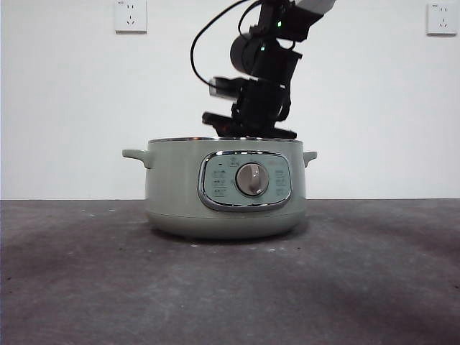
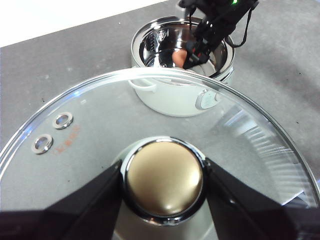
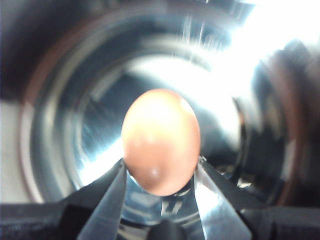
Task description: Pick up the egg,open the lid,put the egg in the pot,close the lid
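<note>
The sage-green pot [image 1: 226,194] stands uncovered on the table, its control panel and silver dial facing the front view. My right gripper [image 3: 161,172] is shut on the brown-orange egg [image 3: 161,141] and holds it inside the pot's shiny steel bowl. In the front view the right arm [image 1: 262,100] comes down into the pot from above and the egg is hidden. My left gripper [image 2: 162,175] is shut on the knob [image 2: 162,182] of the glass lid [image 2: 100,115] and holds it in the air, off to one side of the pot [image 2: 170,102]. The egg [image 2: 179,58] shows there too.
The dark grey table [image 1: 86,273] spreads around the pot. A white wall stands behind, with sockets at the upper left [image 1: 130,16] and upper right [image 1: 440,18]. The right arm's cable [image 1: 198,50] loops above the pot.
</note>
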`<action>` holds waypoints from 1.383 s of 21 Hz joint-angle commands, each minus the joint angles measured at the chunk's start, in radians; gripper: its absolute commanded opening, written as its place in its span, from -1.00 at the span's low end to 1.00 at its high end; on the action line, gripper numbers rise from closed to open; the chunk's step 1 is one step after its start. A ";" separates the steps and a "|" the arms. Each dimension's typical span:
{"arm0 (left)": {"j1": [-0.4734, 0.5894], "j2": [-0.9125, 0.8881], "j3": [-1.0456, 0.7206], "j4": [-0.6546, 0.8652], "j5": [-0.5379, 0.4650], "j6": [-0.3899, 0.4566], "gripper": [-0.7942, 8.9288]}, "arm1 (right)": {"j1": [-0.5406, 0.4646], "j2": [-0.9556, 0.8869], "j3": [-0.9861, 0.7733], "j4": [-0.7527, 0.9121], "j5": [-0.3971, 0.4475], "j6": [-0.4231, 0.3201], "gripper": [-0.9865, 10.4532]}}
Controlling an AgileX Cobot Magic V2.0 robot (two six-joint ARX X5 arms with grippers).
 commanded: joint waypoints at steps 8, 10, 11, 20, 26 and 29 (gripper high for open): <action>-0.001 -0.009 0.010 0.018 0.008 0.006 -0.85 | 0.002 0.045 0.005 -0.010 0.008 -0.010 -0.85; -0.001 -0.009 0.010 0.018 0.008 0.006 -0.85 | 0.002 0.037 0.038 -0.043 0.008 -0.010 -0.85; -0.001 -0.006 0.010 0.020 0.008 0.006 -0.85 | 0.002 0.025 0.071 -0.069 0.008 -0.010 -0.85; -0.005 0.107 0.010 0.146 0.061 0.023 -0.85 | 0.008 -0.122 0.576 -0.357 0.013 0.073 -0.85; -0.026 0.264 0.010 0.315 0.169 0.029 -0.85 | 0.060 -0.373 0.527 -0.360 0.050 0.079 -0.85; -0.060 0.330 0.010 0.402 0.182 0.028 -0.85 | 0.089 -0.517 0.415 -0.360 0.057 0.070 -0.85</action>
